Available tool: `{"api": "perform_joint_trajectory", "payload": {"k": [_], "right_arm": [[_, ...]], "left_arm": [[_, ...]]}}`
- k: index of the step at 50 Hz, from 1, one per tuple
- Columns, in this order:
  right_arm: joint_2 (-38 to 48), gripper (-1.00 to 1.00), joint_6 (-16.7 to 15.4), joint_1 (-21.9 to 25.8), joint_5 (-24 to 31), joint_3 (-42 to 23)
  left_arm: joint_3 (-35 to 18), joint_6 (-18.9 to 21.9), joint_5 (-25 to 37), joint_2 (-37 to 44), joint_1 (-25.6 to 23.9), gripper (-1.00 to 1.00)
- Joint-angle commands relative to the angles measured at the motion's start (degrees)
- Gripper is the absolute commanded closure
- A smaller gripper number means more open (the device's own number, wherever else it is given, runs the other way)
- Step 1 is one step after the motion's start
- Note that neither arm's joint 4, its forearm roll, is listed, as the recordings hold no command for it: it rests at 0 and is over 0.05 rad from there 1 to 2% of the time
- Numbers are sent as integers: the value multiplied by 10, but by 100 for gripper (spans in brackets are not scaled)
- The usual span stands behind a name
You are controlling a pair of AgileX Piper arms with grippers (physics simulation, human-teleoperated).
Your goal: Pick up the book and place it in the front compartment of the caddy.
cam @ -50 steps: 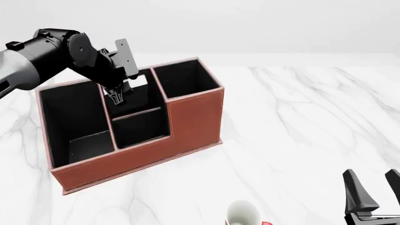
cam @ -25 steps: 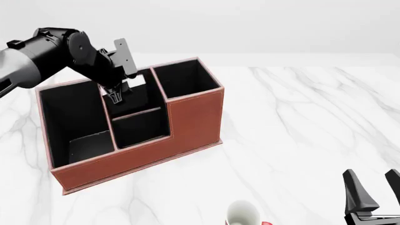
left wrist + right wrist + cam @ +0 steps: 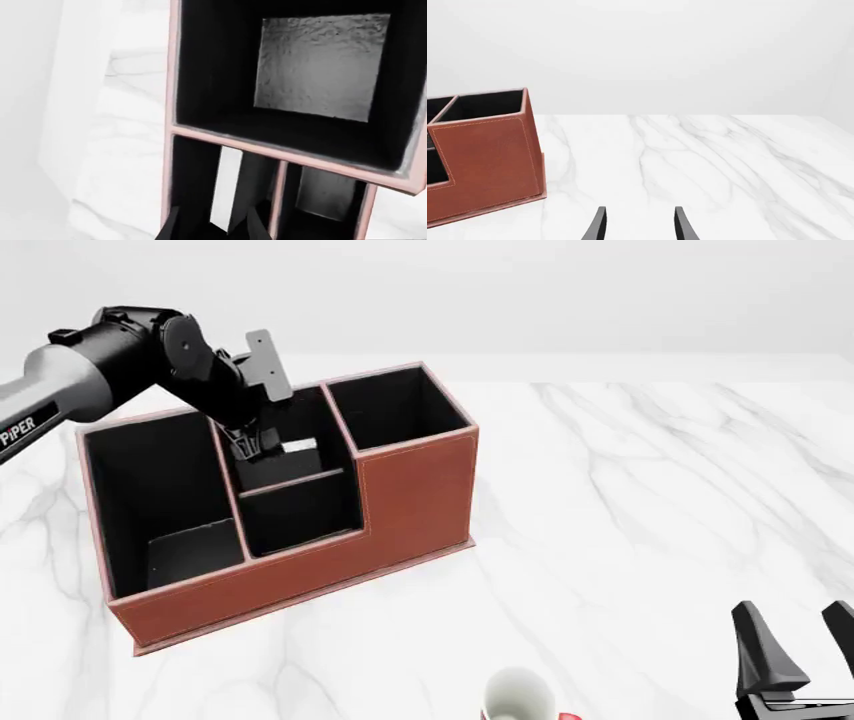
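Your left end effector hangs open over the caddy with the book standing upright, free between its fingers, in the middle cell; thin, stiff, likely light and slick, it is best pinched across both covers.

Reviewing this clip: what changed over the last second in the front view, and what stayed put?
The left arm shifted only slightly, its end effector still low in the caddy's middle rear cell. The book now sits lower in that cell; in the left wrist view its white strip shows between the open fingers, apparently let go. Caddy, mug and right end effector did not move.
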Motion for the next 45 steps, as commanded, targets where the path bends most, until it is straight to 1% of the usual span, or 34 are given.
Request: {"api": "perform_joint_trajectory", "payload": {"k": [1,2,3,5,8,13,15,17,19,20,25,29,30,33,37,39,40,41,45], "right_arm": [[-2,-100,0,0,1,0],[-2,-100,0,0,1,0],[-2,-100,0,0,1,0],[-2,-100,0,0,1,0],[-2,-100,0,0,1,0],[-2,-100,0,0,1,0],[-2,-100,0,0,1,0],[-2,-100,0,0,1,0],[-2,-100,0,0,1,0],[-2,-100,0,0,1,0],[-2,-100,0,0,1,0],[-2,-100,0,0,1,0],[-2,-100,0,0,1,0],[-2,-100,0,0,1,0],[-2,-100,0,0,1,0],[-2,-100,0,0,1,0],[-2,-100,0,0,1,0],[-2,-100,0,0,1,0],[-2,-100,0,0,1,0]], "left_arm": [[-3,13,-4,2,16,-100],[-4,3,2,-5,6,-100],[1,11,-2,-7,12,-100],[0,2,4,-15,1,-100],[3,7,4,-19,5,-100],[4,2,11,-31,-1,-100],[3,-10,20,-40,-9,-100],[14,-7,19,-49,-9,-100],[15,-7,19,-49,-9,-100],[24,-7,18,-60,-11,-100],[43,-10,26,-91,-21,-100],[58,-6,27,-107,-19,-100],[62,-12,32,-118,-26,-100],[71,-10,30,-127,-23,-100],[100,-8,27,-155,-29,-100],[104,-8,27,-159,-29,-100],[120,-3,23,-175,-31,-100],[120,-3,22,-175,-31,-100],[142,-8,23,-203,-47,-100]]}}
